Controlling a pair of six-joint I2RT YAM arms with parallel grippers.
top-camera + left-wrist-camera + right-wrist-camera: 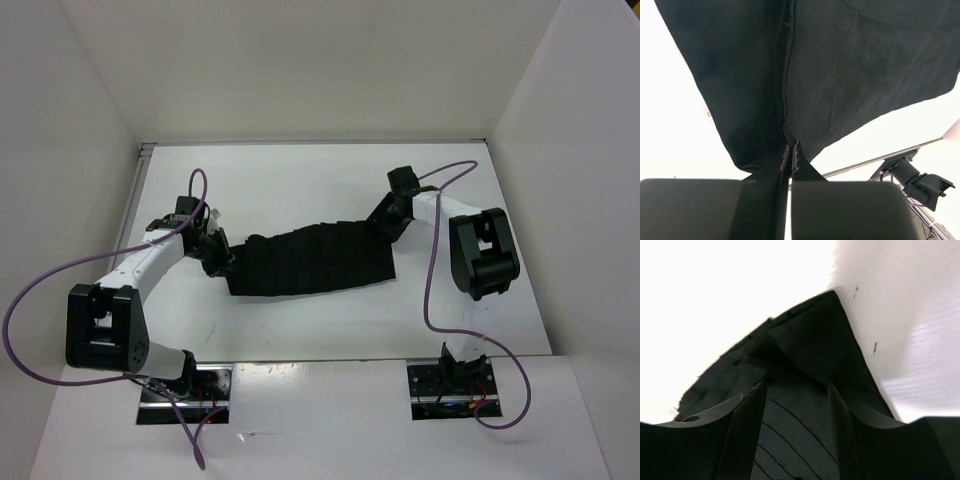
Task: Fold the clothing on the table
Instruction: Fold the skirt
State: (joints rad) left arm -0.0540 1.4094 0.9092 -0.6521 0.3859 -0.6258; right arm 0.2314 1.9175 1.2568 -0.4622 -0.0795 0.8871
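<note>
The black pleated clothing (310,262) lies as a wide strip across the middle of the white table (300,185). My left gripper (215,255) is at its left end. In the left wrist view that gripper (791,150) is shut on a pinched edge of the clothing (850,65), which spreads away from the fingertips. My right gripper (384,224) is at the strip's upper right corner. In the right wrist view it (796,384) is half open, its fingers (745,425) straddling pleated fabric, and a raised fold of the clothing (810,340) sits just beyond the tips.
White upright walls (560,110) close in the table on three sides. The table's thin metal edge (875,162) and an arm base mount (912,177) show in the left wrist view. Purple cables (432,270) loop beside both arms. The right arm's elbow (483,255) stands right of the cloth.
</note>
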